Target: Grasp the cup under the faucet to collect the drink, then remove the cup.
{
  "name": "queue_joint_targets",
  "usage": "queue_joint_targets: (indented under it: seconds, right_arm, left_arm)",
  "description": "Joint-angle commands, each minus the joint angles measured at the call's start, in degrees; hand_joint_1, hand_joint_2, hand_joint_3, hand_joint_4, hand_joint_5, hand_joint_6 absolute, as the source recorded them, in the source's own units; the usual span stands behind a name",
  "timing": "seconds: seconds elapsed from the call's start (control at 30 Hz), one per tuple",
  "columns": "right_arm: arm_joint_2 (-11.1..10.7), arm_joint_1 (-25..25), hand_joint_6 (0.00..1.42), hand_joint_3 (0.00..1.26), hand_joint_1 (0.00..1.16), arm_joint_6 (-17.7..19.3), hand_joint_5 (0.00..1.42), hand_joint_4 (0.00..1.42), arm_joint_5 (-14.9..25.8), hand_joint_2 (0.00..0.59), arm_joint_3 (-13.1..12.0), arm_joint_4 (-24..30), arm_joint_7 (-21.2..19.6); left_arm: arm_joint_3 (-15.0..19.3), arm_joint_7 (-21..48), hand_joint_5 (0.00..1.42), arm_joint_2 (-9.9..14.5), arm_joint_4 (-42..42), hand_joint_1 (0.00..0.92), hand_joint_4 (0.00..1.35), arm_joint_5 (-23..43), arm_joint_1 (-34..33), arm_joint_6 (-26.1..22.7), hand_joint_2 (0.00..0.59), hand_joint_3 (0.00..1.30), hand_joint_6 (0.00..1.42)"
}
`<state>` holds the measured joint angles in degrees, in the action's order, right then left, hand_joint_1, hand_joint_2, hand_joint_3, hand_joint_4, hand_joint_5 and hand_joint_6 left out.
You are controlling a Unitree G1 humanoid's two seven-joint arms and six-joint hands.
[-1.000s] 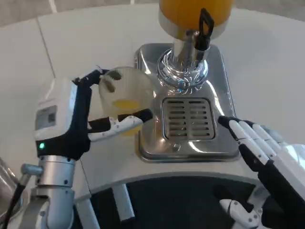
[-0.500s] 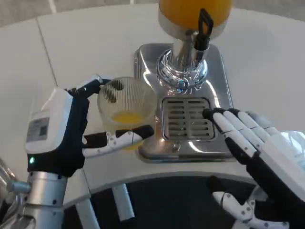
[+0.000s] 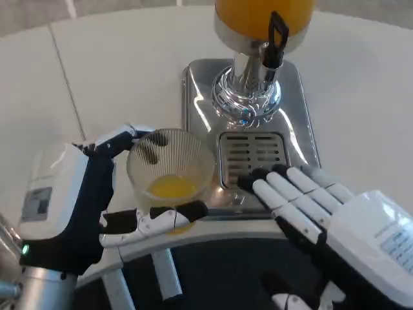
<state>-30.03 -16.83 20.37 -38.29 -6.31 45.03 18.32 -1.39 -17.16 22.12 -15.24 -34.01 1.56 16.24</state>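
Note:
A clear ribbed cup (image 3: 171,169) with a little orange drink in its bottom sits in my left hand (image 3: 84,197), whose fingers wrap around it from behind and below. The cup is left of the drip grate (image 3: 251,158), near the table's front edge. Above the grate the chrome faucet (image 3: 248,97) with its black lever (image 3: 276,39) hangs under the orange drink tank (image 3: 264,19). My right hand (image 3: 316,206) is open, fingers stretched out toward the left over the front of the grate, holding nothing.
The dispenser's shiny steel base (image 3: 193,84) stands on the white table (image 3: 116,71). The table's curved front edge runs just below the cup and my hands, with a dark floor beneath.
My left hand has carried the cup toward me and slightly left, away from the dispenser base. My right hand has moved left over the front of the grate.

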Motion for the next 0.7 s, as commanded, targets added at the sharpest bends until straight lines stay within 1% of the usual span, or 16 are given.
queue_joint_targets:
  seconds: [0.03,0.1,0.23,0.43,0.57,0.63,0.7]
  right_arm:
    - [0.22,-3.46,0.0,0.0,0.18,5.3,0.0,0.0,0.71,0.528,-1.0,-0.65,-3.31]
    - [0.26,-4.65,0.0,0.0,0.18,7.4,0.0,0.0,0.72,0.528,-1.35,-0.92,-4.39]
    - [-0.17,-7.08,0.0,0.0,0.17,12.26,0.0,0.0,1.38,0.528,-3.06,-1.51,-6.19]
    - [-0.2,-8.79,0.0,0.0,0.17,16.07,0.0,0.0,2.3,0.528,-4.7,-2.62,-6.26]
    - [0.42,-9.3,0.0,0.0,0.16,17.05,0.0,0.0,2.1,0.529,-4.9,-3.16,-6.17]
    - [0.69,-9.14,0.0,0.0,0.16,16.93,0.0,0.0,1.96,0.531,-4.79,-3.5,-6.02]
    - [1.26,-8.43,0.0,0.0,0.15,16.01,0.0,0.0,1.79,0.532,-4.42,-3.7,-5.78]
  left_arm:
    - [0.52,0.93,1.42,-0.88,-3.07,0.643,1.18,1.19,2.34,2.57,0.0,1.07,1.42]
    - [0.65,1.23,1.42,-1.13,-3.7,0.643,1.18,1.02,2.97,2.78,0.0,1.07,1.42]
    - [1.27,1.85,1.42,-1.63,-4.88,0.643,1.19,1.17,4.69,3.07,0.0,1.07,1.42]
    - [2.73,2.2,1.42,-2.07,-6.47,0.643,1.19,1.59,7.01,3.71,0.0,1.07,1.42]
    - [3.82,2.7,1.42,-2.6,-7.68,0.643,1.19,1.92,8.5,4.04,0.0,1.07,1.42]
    - [4.07,2.71,1.42,-2.82,-8.0,0.643,1.19,1.92,9.19,4.14,0.0,1.07,1.42]
    - [4.18,2.67,1.42,-3.12,-8.1,0.643,1.19,1.84,9.69,4.27,0.0,1.07,1.42]
